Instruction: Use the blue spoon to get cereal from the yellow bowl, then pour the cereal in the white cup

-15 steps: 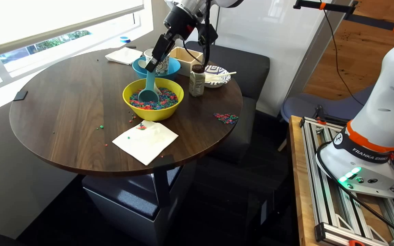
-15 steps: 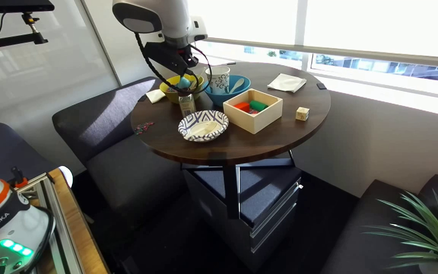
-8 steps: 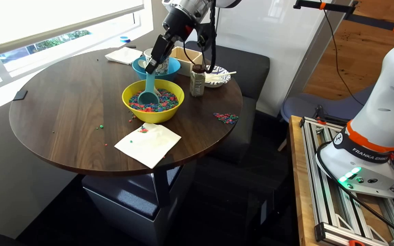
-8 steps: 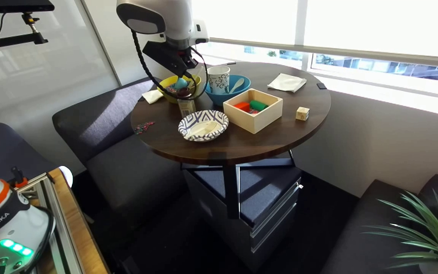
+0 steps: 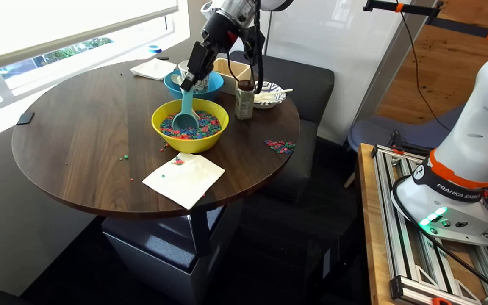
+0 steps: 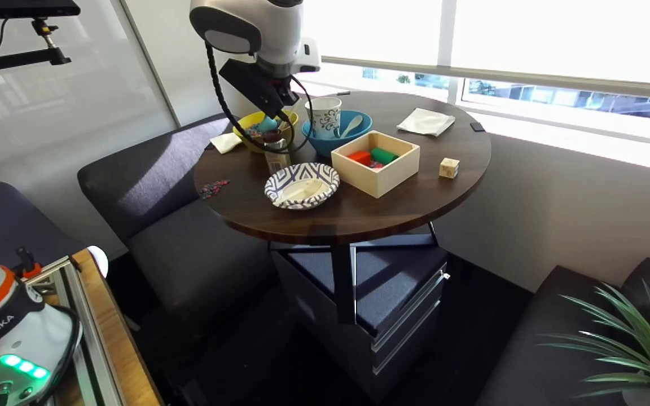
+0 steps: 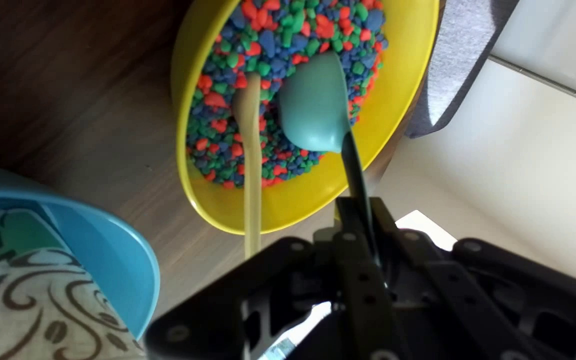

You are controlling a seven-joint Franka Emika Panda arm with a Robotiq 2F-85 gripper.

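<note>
My gripper [image 5: 187,84] is shut on the handle of the blue spoon [image 5: 185,121]. In the wrist view the handle runs between the fingertips [image 7: 360,202]. The blue spoon's scoop [image 7: 313,105] is tilted down inside the yellow bowl [image 5: 191,146], its lower edge at the cereal. Its rounded back faces the wrist camera. The cereal [image 7: 268,42], small red, blue and green bits, covers the yellow bowl's bottom. The white cup [image 6: 325,119], with a dark swirl pattern, stands in the blue bowl beside the yellow bowl. It shows partly in the wrist view [image 7: 43,310].
A pale spoon [image 7: 253,165] leans in the yellow bowl. The blue bowl [image 6: 325,148] also holds a white spoon. A brown-capped bottle [image 5: 244,101], a patterned dish [image 6: 302,186] and a wooden box [image 6: 378,169] stand close by. A napkin [image 5: 184,180] and spilled cereal lie on the table.
The yellow bowl and napkin have slid slightly toward the near table edge in an exterior view. The arm has tilted and shifted a little; the spoon stays held in the bowl.
</note>
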